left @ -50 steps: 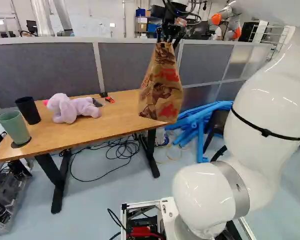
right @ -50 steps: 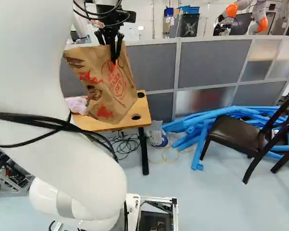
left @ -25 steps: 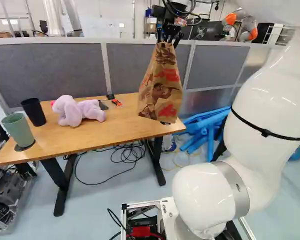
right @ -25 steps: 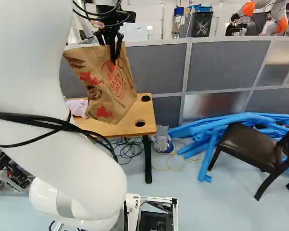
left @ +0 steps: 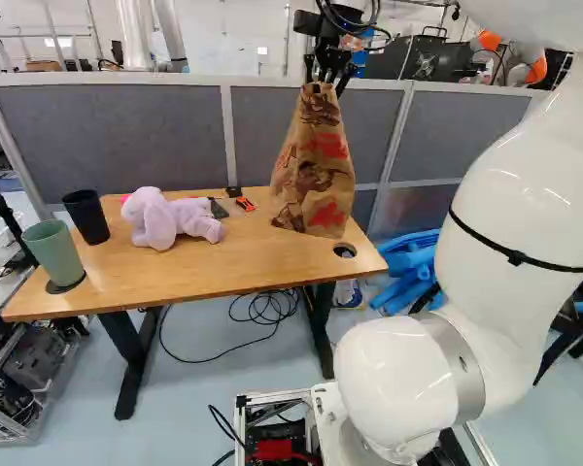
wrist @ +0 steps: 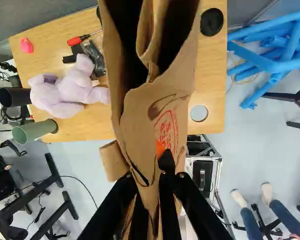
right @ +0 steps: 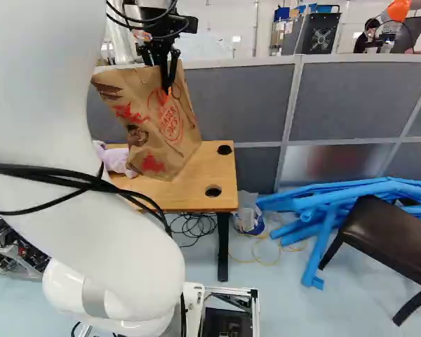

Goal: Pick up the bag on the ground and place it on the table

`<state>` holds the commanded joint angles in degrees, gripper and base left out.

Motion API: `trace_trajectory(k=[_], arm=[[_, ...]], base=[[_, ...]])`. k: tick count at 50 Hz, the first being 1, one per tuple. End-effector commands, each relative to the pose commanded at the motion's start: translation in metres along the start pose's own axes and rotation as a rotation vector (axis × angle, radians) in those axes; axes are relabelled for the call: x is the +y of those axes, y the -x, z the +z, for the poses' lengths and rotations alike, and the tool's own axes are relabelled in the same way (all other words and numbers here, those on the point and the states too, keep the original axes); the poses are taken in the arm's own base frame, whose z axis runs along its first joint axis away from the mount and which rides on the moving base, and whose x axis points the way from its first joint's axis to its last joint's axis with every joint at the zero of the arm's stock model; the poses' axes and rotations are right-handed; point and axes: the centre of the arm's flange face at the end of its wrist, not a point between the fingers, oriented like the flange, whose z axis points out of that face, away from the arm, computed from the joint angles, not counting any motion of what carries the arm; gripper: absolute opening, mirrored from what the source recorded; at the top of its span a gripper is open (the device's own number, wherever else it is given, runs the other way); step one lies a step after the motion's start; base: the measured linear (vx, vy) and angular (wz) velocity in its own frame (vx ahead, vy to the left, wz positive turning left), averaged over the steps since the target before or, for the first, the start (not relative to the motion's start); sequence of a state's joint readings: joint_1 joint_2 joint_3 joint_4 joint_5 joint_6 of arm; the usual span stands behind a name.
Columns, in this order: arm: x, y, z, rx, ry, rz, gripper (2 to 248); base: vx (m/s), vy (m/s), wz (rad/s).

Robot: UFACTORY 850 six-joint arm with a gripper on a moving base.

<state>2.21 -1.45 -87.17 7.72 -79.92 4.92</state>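
At the middle of the left base view, the bag [left: 314,180] hangs from the end effector [right: 168,83], whose two fingers are clamped on its upper part. Behind it one sees the surface [left: 194,277], but I cannot tell if they touch. On this surface lies a purple plush toy [left: 157,221], beside a black cup [left: 86,217] and near a green cup [left: 54,253].
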Motion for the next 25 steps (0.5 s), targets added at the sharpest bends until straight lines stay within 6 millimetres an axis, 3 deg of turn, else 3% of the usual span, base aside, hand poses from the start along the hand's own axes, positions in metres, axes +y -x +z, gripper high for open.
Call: trace_trajectory(k=[25], arm=[[0.0,0.0,0.0,0.0,0.0,0.0,21]], base=[[0.04,0.002,0.01]])
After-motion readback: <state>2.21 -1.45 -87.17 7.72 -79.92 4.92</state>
